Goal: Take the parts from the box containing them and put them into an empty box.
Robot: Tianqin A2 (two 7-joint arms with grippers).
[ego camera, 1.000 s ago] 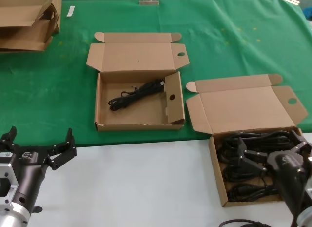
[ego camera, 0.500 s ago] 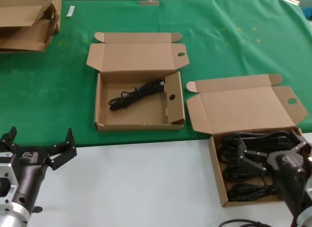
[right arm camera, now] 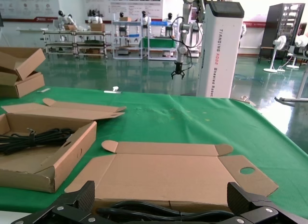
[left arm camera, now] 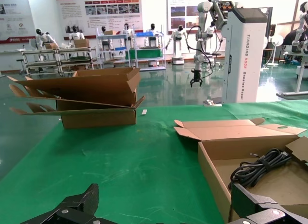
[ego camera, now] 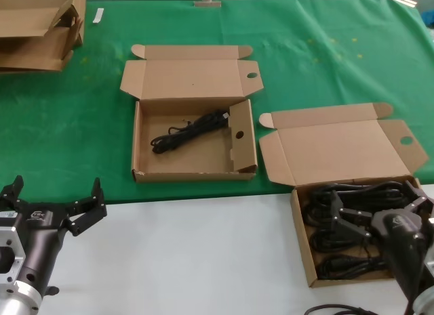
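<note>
Nothing has moved since the earlier pictures; both arms and every box sit just as they did.

The right gripper (ego camera: 369, 223) hangs low over the full box (ego camera: 303, 250), which sits on the white table (ego camera: 203, 261) at the robot's right. Its fingers (ego camera: 337, 205) are spread wide apart, with nothing between them. Under them lie the cables (ego camera: 346, 264), black bundles packed side by side in the box. The right wrist view shows the fingers (right arm camera: 79, 197) spread over the cables (right arm camera: 159, 214), with the box lid (right arm camera: 163, 173) lying open and flat on the green cloth (right arm camera: 192, 123) behind.

The left gripper (ego camera: 51, 203) waits at the near left over the white table, well apart from both boxes. Its fingers (ego camera: 93, 206) are wide apart too and hold nothing.

The other box (ego camera: 146, 159) sits on the green cloth (ego camera: 325, 64), between the two arms and farther back. Its lid is open at the back. An upright inner flap (ego camera: 239, 135) with a round hole stands on its right side. One cable bundle (ego camera: 190, 131) lies slanted inside it, and the left wrist view shows this bundle (left arm camera: 260, 164) in the box too.

A cardboard pile (ego camera: 37, 27) sits at the far left corner of the cloth.
</note>
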